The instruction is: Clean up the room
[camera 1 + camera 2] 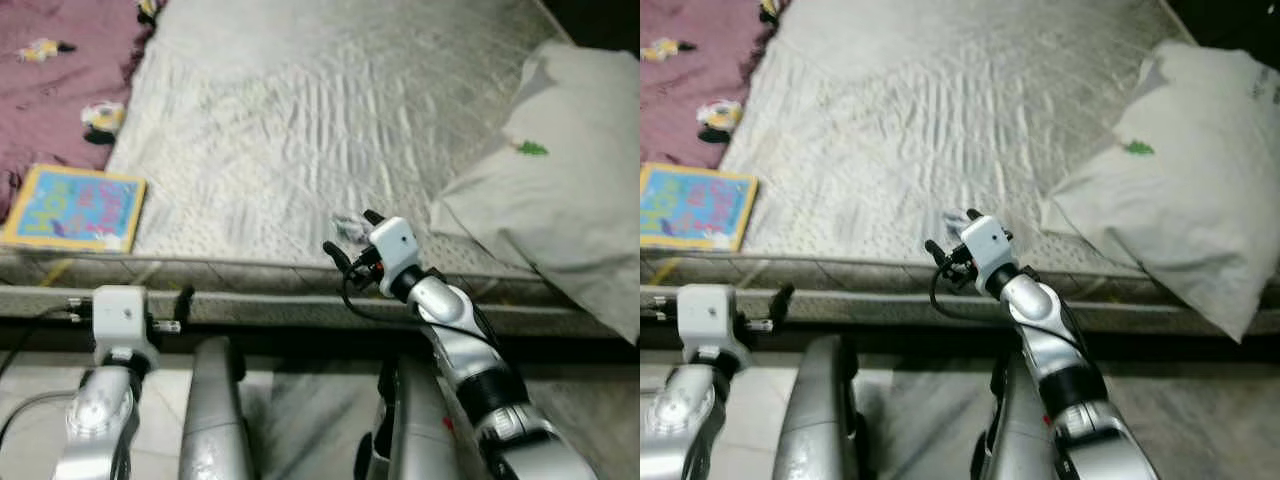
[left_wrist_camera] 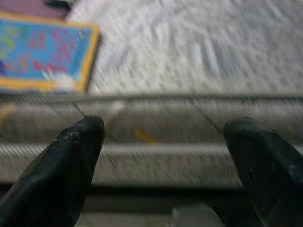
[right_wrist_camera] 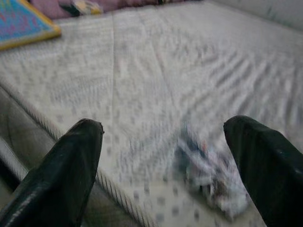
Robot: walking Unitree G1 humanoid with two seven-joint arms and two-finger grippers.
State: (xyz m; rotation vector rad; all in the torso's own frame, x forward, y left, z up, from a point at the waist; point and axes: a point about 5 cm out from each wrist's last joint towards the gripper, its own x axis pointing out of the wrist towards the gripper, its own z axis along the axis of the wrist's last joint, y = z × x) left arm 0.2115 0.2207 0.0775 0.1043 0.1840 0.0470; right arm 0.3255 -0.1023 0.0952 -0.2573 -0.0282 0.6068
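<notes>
Spread wide, the right gripper (image 3: pixel 163 156) is held over the bed (image 1: pixel 300 120) edge; a crumpled wrapper (image 3: pixel 210 177) lies just ahead. It should be centred between the fingers before closing.

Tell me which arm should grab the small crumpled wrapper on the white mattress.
Right. The right gripper is open at the mattress edge beside the small crumpled wrapper; the left gripper hangs lower, near the colourful book.
</notes>
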